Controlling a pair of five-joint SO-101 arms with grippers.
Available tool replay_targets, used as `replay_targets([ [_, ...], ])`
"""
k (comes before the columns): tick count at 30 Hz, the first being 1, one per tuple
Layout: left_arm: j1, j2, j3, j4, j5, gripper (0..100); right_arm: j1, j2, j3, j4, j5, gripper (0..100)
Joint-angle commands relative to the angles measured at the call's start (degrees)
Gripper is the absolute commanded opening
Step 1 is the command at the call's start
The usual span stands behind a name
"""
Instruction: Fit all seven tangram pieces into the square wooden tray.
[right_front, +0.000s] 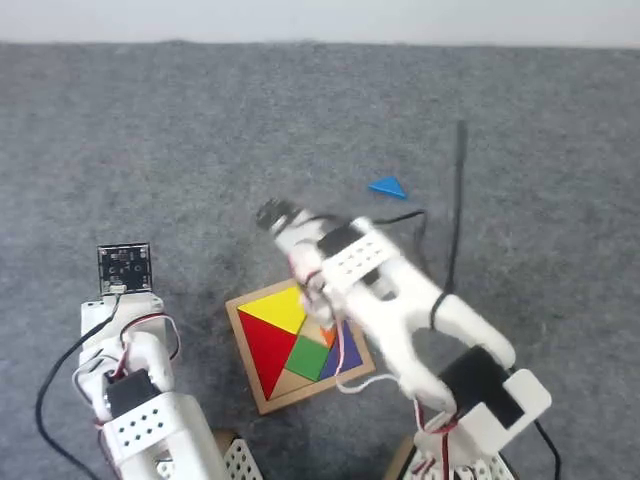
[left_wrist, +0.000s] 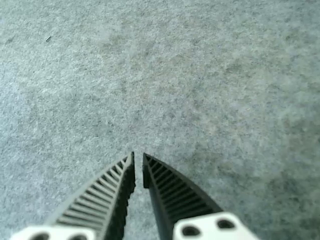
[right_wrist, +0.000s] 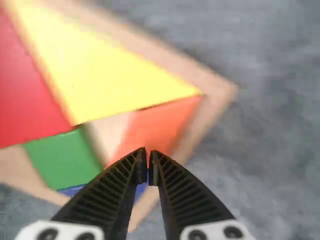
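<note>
While its jaws are closed, the right gripper (right_wrist: 148, 152) hangs over the orange piece (right_wrist: 165, 121) in the tray (right_wrist: 219, 94).

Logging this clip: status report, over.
Left gripper shut, over carpet. Right gripper shut, above tray. Blue triangle outside tray, on carpet. Cable near it, not touching.

Tan tray (right_front: 283, 388); yellow triangle (right_front: 277, 308), red triangle (right_front: 268, 345), green square (right_front: 309, 356); blue triangle (right_front: 388, 187); grey carpet (right_front: 150, 130)
</note>
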Motion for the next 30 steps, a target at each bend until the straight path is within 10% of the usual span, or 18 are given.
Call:
replay_targets([
  [1,0.44,-0.97,-0.48,0.18,-0.7,3,-3.74,-3.38,0.0,-1.89,1.41,0.8],
  [10,0.44,-0.97,-0.48,0.18,-0.7,3,20.7,-4.26,-16.44,-3.21,10.02,2.3],
  [16,0.44,-0.97,-0.48,0.18,-1.14,3,24.57,7.96,-32.26,-4.09,12.84,22.0],
  [30,0.44,-0.97,-0.48,0.26,-1.41,3,25.36,54.99,-93.27,13.05,-14.33,29.3],
])
